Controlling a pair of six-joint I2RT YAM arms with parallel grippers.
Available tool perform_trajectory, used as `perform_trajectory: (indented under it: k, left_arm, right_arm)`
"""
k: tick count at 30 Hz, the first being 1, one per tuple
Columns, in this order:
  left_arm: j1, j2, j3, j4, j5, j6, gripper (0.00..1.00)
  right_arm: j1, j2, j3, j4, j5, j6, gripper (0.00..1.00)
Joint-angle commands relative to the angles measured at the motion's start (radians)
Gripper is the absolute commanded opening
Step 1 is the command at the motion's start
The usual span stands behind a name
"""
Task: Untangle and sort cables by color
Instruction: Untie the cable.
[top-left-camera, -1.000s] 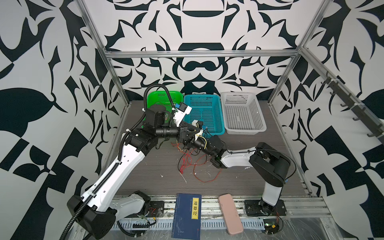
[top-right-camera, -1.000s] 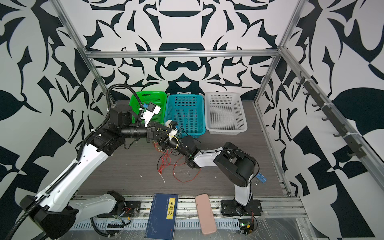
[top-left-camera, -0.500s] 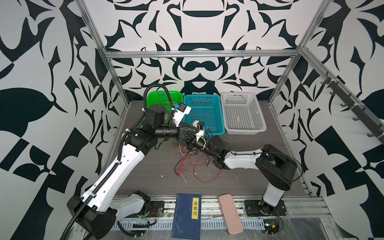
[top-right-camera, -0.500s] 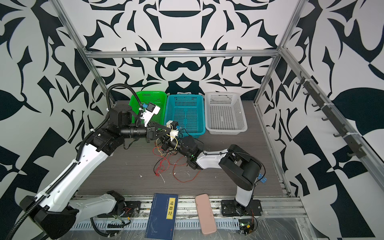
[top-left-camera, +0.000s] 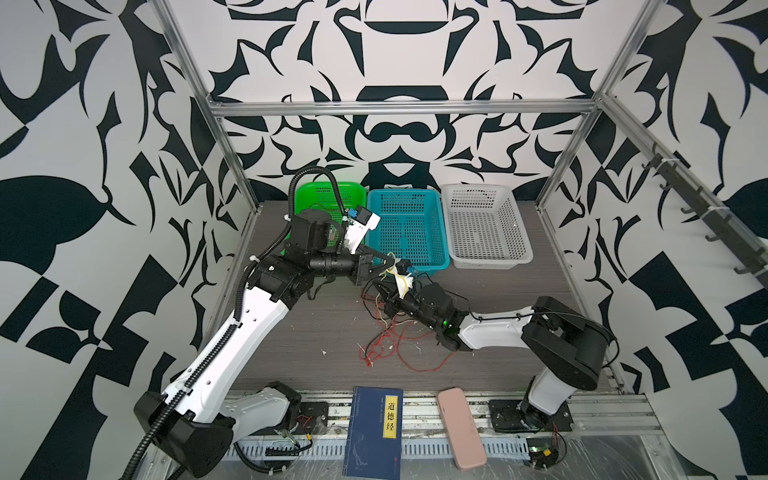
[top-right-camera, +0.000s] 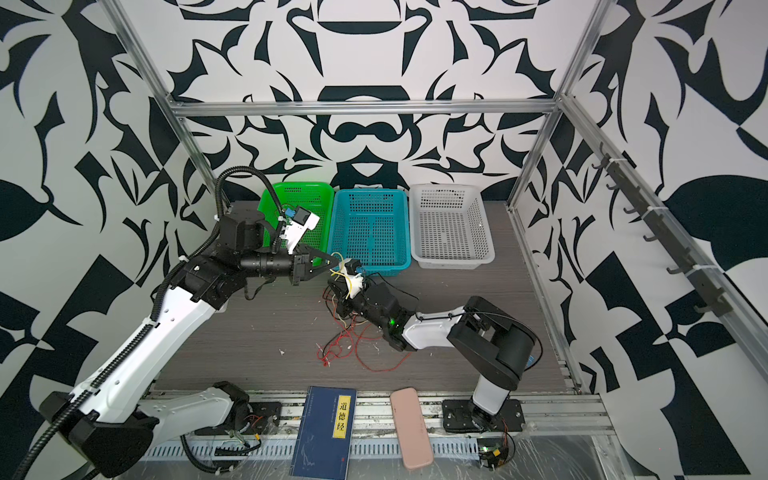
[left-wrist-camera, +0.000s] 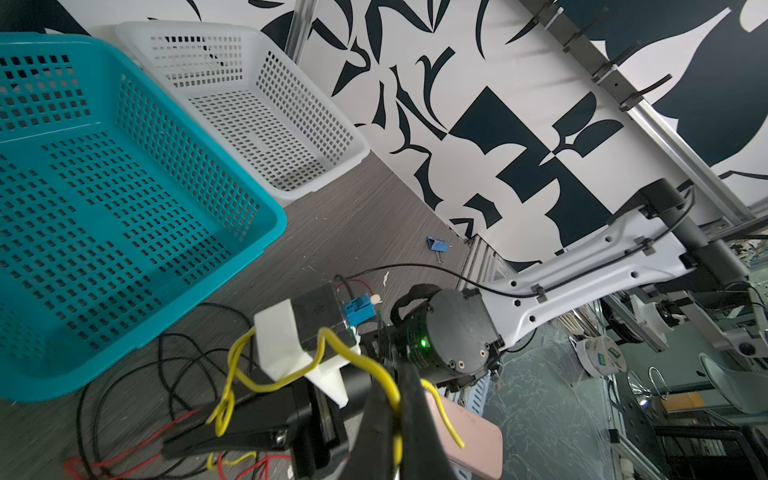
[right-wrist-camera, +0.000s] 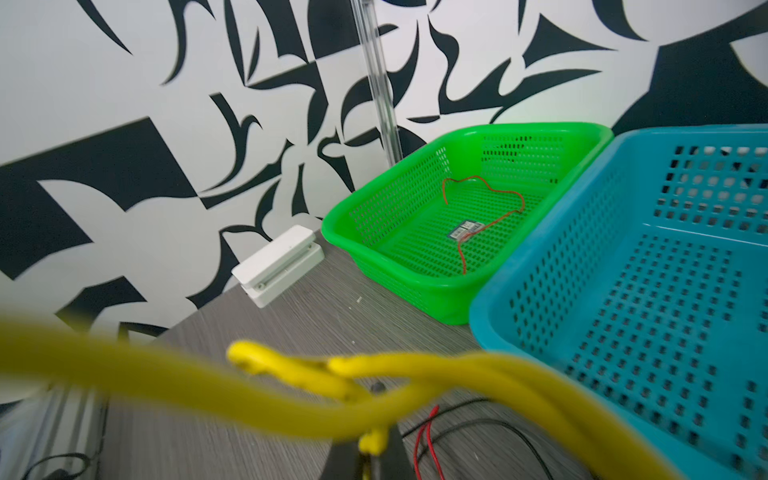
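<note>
The thin yellow cable (right-wrist-camera: 166, 374) should handle as light, limp yet springy, with slick insulation, so it may slide through a pinch; take hold near a free end, clear of the knot. Your left gripper (left-wrist-camera: 392, 376) has its 2 fingers together, clamped on that yellow cable, and your right gripper (right-wrist-camera: 370, 440) looks pinched shut on it too. Between the 2 sets of fingers it drapes over the white plastic camera bracket (left-wrist-camera: 282, 332), a likely snag. The loose tangle of red, black and yellow cables (top-left-camera: 386, 340) lies on the grey wood-grain table (top-left-camera: 311, 332) below the right fingers. 1 red cable (right-wrist-camera: 494, 223) lies in the green perforated plastic basket (right-wrist-camera: 415, 291) ahead of them. Your left arm reaches out level; your right arm stretches low, fingertips nearly meeting.
</note>
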Motion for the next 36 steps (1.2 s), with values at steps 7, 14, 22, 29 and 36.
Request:
perform_trajectory:
  k: [7,14,22,29,36]
  left_arm:
    - [0.038,-0.040,0.106,-0.019,0.010,0.049,0.00]
    - [0.051,-0.045,0.150,-0.064,-0.009,0.073,0.00]
    - [0.074,-0.064,0.229,-0.148,-0.069,0.124,0.00]
    - [0.096,-0.080,0.280,-0.197,-0.104,0.150,0.00]
    - [0.096,-0.070,0.211,-0.161,-0.047,0.122,0.00]
  right_arm:
    - [-0.053,-0.064,-0.089,-0.186,0.085,-0.031,0.00]
    - [-0.099,-0.073,-0.118,-0.208,0.067,-0.024,0.00]
    - [-0.154,-0.073,-0.144,-0.226,0.041,-0.015,0.00]
    - [-0.177,-0.069,-0.157,-0.234,0.036,-0.013,0.00]
    - [-0.186,-0.109,-0.177,-0.154,-0.092,-0.023,0.00]
